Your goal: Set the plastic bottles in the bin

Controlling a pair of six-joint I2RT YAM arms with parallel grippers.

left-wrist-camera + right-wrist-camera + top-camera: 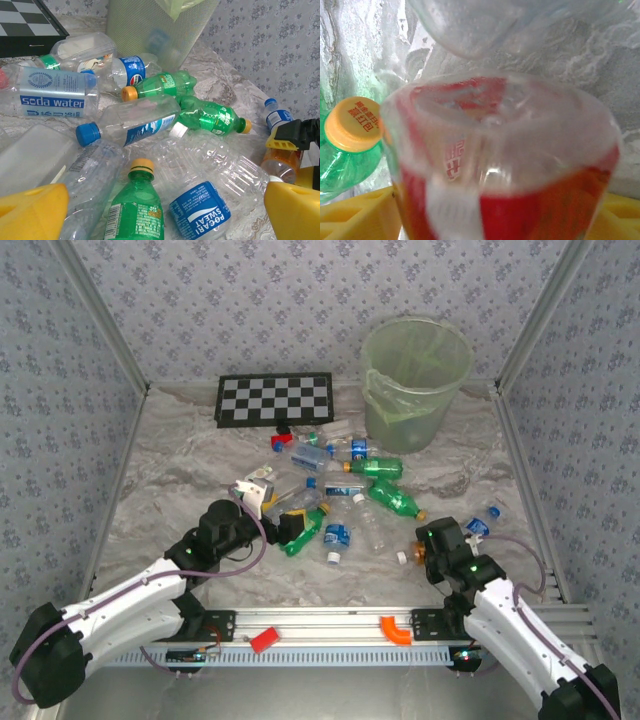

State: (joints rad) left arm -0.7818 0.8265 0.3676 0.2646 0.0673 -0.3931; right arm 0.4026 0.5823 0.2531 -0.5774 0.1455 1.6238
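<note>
While nearly all the bottles (340,490) are lying loose on the bench (170,470), the task is looking barely begun. The left gripper (161,200) is hanging well up over the heap with its fingers spread as wide as they go, gripping nothing. A green bottle (135,210) is lying below and between them, with clear ones crowding in front. The right gripper (487,215) is sitting with a red-labelled bottle (500,165) between its fingers, close up against the camera, but I cannot tell whether the fingers are clamping it or merely standing around it. The bin (405,410) is standing well beyond both grippers, past the far edge of the heap and nearer the right gripper's side. A faint blue shape is showing through its wall in the left wrist view; whether that is a bottle inside, I cannot tell. By my judgement about a dozen bottles are waiting to be carried over, one at a time.
</note>
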